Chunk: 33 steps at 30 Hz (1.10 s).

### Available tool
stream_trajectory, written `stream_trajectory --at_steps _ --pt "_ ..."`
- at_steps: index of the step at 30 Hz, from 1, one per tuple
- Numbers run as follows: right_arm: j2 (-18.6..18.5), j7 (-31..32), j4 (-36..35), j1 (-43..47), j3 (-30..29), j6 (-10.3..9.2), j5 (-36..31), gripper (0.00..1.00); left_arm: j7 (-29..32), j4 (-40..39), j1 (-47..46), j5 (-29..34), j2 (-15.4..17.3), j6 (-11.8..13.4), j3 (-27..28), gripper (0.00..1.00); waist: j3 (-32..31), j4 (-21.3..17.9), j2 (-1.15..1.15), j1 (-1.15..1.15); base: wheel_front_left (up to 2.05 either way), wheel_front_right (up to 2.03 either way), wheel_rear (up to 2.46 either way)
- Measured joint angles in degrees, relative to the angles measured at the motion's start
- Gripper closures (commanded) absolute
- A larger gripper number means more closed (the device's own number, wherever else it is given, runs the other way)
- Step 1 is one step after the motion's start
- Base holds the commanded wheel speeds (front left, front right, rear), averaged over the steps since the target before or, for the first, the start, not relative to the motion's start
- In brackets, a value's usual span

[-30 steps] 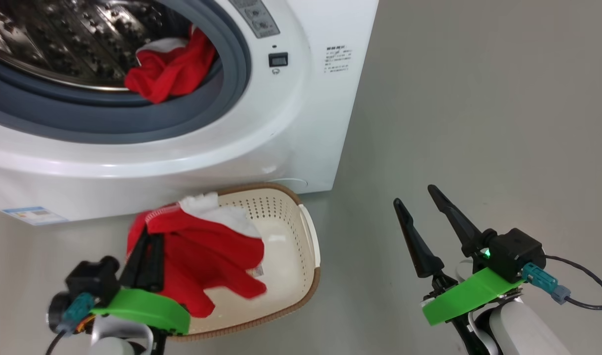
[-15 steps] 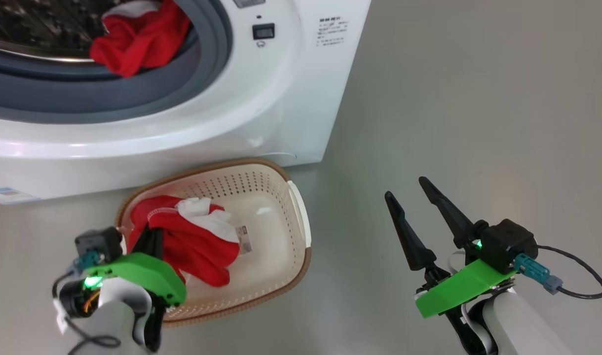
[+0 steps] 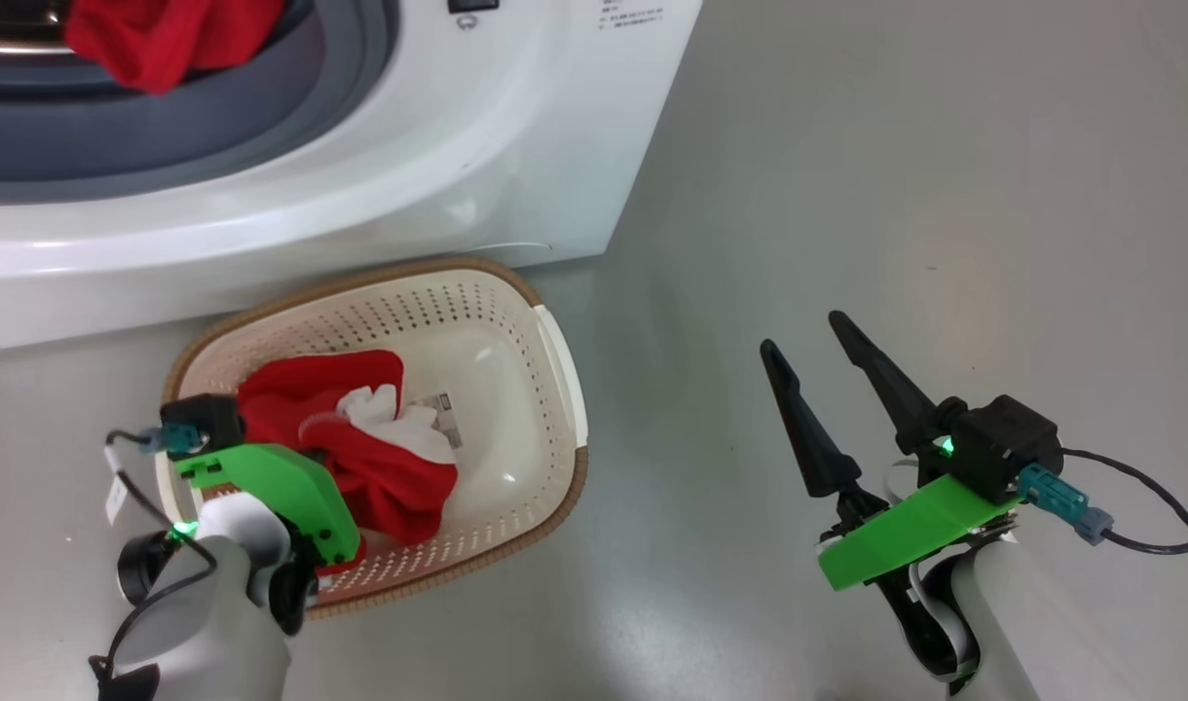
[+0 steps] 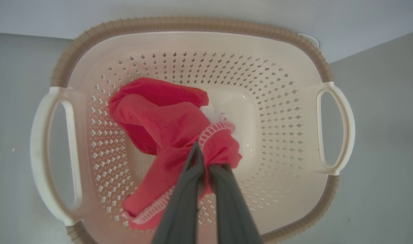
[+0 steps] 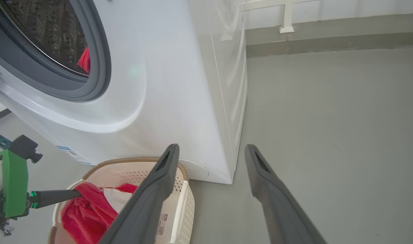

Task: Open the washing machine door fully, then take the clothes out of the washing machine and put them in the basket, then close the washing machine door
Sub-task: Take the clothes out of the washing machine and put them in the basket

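The cream basket (image 3: 561, 382) sits on the floor in front of the white washing machine (image 3: 477, 146). A red garment with white trim (image 3: 389, 472) lies inside the basket. My left gripper (image 4: 206, 161) is shut on a fold of that garment (image 4: 166, 118), low inside the basket (image 4: 193, 27). More red clothes (image 3: 156, 39) rest at the drum's grey gasket. The drum mouth is uncovered, and the edge of the open washing machine door shows at the left of the right wrist view. My right gripper (image 3: 803, 336) is open and holds nothing, above bare floor to the right of the basket.
Grey floor (image 3: 896, 195) stretches to the right of the machine. In the right wrist view a wall base (image 5: 328, 37) runs behind the machine's side panel (image 5: 226, 84). A black cable (image 3: 1139, 506) trails from my right wrist.
The head camera has tilted down, so the machine has slid up the picture. My left gripper has lowered the red garment from above the basket rim to its bottom. The right gripper has moved down a little.
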Motion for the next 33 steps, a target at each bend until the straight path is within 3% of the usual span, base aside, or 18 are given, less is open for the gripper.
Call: stream_trajectory --at_steps 7,8,9,10,26,33 --pt "1.29 0.00 3.76 -0.19 -1.66 0.00 -0.58 0.00 3.48 2.50 -0.48 -0.37 0.98 0.02 -0.11 1.00 1.12 -0.92 0.00 0.00 0.00 0.00 0.00" --pt "1.54 0.00 4.36 -0.20 -1.78 0.00 -0.65 0.00 3.35 2.63 -0.47 -0.41 1.03 0.04 -0.09 0.83 1.09 -0.95 0.00 0.00 0.00 0.00 0.00" --pt "1.69 0.00 4.90 -0.25 -2.00 0.00 -0.76 0.00 3.08 2.71 -0.47 -0.45 1.02 0.07 -0.09 0.56 1.01 -0.93 0.00 0.00 0.00 0.00 0.00" --pt "1.74 0.00 5.27 -0.30 -2.25 0.00 -1.01 0.00 2.87 2.77 -0.47 -0.54 1.03 0.07 -0.20 0.00 0.90 -0.90 0.00 0.00 0.00 0.00 0.00" --pt "1.92 0.00 8.99 -0.45 -6.05 0.00 -2.59 0.00 -9.26 1.58 1.37 -0.56 0.48 -0.52 -4.11 0.00 -4.67 1.28 0.00 0.00 0.00 0.00 0.00" --pt "1.99 0.00 8.81 -0.04 -8.29 0.00 -3.68 0.00 -12.35 -4.31 4.24 -2.33 0.44 -0.58 -7.98 0.00 -8.67 2.91 0.00 0.00 0.00 0.00 0.00"
